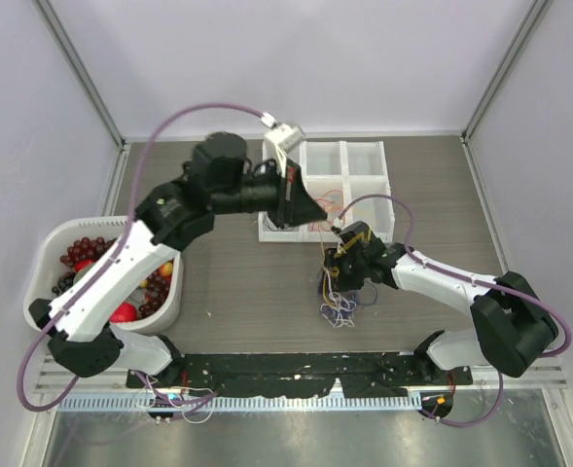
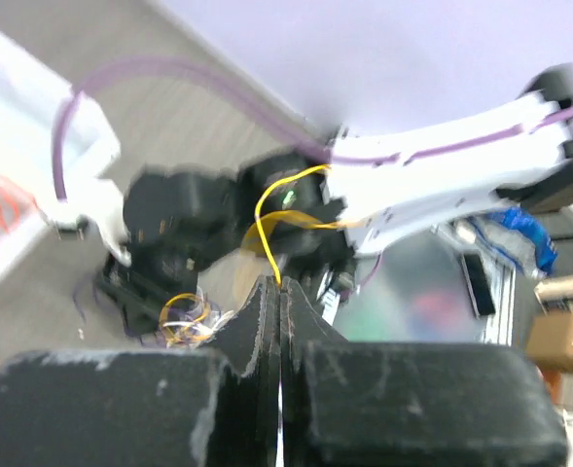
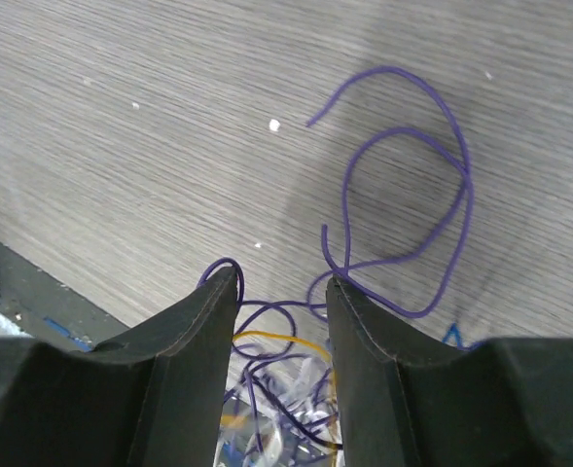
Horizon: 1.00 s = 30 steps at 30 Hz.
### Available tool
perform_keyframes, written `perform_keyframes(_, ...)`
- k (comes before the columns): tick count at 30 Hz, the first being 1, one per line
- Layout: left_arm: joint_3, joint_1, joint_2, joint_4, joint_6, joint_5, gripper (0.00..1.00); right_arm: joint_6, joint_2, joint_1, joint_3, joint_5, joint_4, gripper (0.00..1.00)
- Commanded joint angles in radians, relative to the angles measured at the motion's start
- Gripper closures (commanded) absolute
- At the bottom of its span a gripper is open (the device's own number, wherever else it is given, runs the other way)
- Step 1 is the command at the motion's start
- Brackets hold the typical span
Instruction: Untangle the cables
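Matt grain, smooth wire
Worktop point(image 3: 121, 117): grey wood-grain laminate, matt and finely lined; cables point(image 3: 458, 195): smooth plastic sheathing (faintly glossy); right gripper point(image 3: 281, 292): matt black plastic; left gripper point(image 2: 279, 289): the same, scuffed pale at its edges

**Grey wood-grain tabletop point(image 1: 237, 292) and its load**

Bears a white divided tray point(image 1: 364, 161) at the far middle. Holds a white basket point(image 1: 48, 243) of fruit well left of the tray and nearer. Carries a small loose tangle of thin cables point(image 1: 340, 309) near the tray's front edge, mostly purple with some yellow.
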<state>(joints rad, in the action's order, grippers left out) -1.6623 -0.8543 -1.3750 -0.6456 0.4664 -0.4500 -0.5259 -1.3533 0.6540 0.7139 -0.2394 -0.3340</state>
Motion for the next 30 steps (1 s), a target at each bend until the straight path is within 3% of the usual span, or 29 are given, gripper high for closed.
perform_keyframes(1,-0.294,-0.003,0.044,-0.067,-0.09,0.11,1.0,0.006,0.011,0.001,-0.04,0.068,-0.005,0.53)
perform_keyframes(5,-0.621,0.0,-0.031,-0.121,-0.138,0.279,1.0,-0.009,0.011,0.001,-0.074,0.087,0.012,0.53)
perform_keyframes(7,-0.707,0.0,-0.036,-0.076,-0.138,0.344,1.0,-0.019,0.003,0.001,-0.089,0.083,0.026,0.53)
perform_keyframes(12,-0.672,0.0,0.011,0.069,-0.107,0.398,1.0,-0.003,0.038,0.001,-0.059,0.109,-0.003,0.53)
perform_keyframes(15,-0.65,0.0,0.019,0.04,-0.11,0.442,1.0,0.038,0.098,0.001,0.019,0.146,-0.089,0.52)
perform_keyframes(22,-0.565,0.003,0.019,-0.093,-0.02,0.757,1.0,0.145,0.221,-0.024,0.319,0.178,-0.246,0.41)
perform_keyframes(30,-0.485,0.125,-0.041,-0.259,0.168,0.576,1.0,0.24,0.243,-0.024,0.611,0.17,-0.266,0.36)
